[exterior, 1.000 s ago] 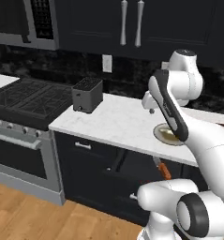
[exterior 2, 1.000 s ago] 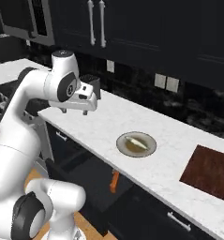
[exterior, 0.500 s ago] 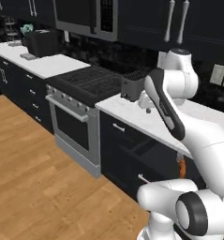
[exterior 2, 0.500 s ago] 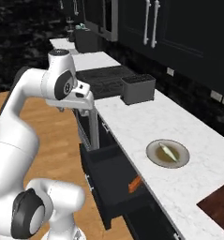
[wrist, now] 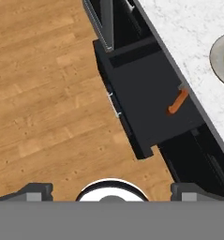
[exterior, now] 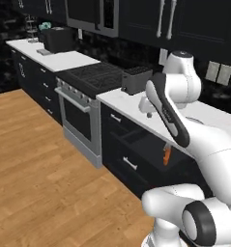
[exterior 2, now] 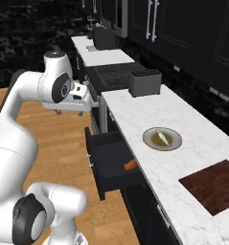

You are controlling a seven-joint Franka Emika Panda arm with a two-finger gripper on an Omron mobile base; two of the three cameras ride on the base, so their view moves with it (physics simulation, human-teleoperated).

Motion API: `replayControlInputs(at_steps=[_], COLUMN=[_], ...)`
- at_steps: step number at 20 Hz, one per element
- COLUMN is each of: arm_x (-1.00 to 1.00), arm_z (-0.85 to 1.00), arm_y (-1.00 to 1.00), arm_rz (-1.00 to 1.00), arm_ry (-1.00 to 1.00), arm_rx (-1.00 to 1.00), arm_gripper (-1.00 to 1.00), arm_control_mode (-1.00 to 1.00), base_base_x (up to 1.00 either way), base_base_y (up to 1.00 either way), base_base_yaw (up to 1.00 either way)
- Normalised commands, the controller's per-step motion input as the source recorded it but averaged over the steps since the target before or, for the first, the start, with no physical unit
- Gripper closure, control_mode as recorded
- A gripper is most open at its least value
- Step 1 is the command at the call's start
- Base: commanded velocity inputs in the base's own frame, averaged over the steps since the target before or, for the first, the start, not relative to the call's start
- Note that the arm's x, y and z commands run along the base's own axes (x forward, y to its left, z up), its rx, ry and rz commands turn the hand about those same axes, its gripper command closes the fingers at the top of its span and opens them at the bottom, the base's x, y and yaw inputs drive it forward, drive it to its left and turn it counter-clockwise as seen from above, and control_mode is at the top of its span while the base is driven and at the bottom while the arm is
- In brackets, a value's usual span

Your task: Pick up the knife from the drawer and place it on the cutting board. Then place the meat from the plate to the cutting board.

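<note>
Gripper [wrist: 111,190] hangs wide apart and empty, high over the pulled-out drawer [wrist: 146,101].

Ahead of the jaws, the knife [wrist: 177,102] lies in the drawer's far side by the counter edge; its orange handle shows, the blade seemingly tucked under the counter lip. Further beyond, on the white counter [exterior 2: 183,153], the plate [exterior 2: 162,138] holds the meat [exterior 2: 160,136], with the cutting board [exterior 2: 215,185] well apart from it along the counter.

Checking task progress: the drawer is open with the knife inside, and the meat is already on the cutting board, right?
Not quite. The meat is still on the plate, as the right base view shows; the cutting board is bare. The drawer is open, with the knife inside.
</note>
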Motion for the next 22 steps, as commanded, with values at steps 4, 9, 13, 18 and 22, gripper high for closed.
replayControlInputs(at_steps=[4, 9, 13, 18, 22], arm_x=[0.0, 0.0, 0.0, 0.0, 0.0], arm_z=[0.0, 0.0, 0.0, 0.0, 0.0], arm_y=[0.0, 0.0, 0.0, 0.0, 0.0], arm_rz=[0.0, 0.0, 0.0, 0.0, 0.0], arm_ry=[0.0, 0.0, 0.0, 0.0, 0.0], arm_rx=[0.0, 0.0, 0.0, 0.0, 0.0], arm_gripper=[-1.0, -1.0, -1.0, -1.0, -1.0], arm_control_mode=[1.0, 1.0, 1.0, 1.0, 1.0], base_base_x=[-0.05, 0.13, 0.32, 0.54, 0.54], base_base_y=[-0.69, -0.39, -0.1, -0.17, -0.29], base_base_yaw=[0.12, 0.09, 0.1, 0.15, 0.16])
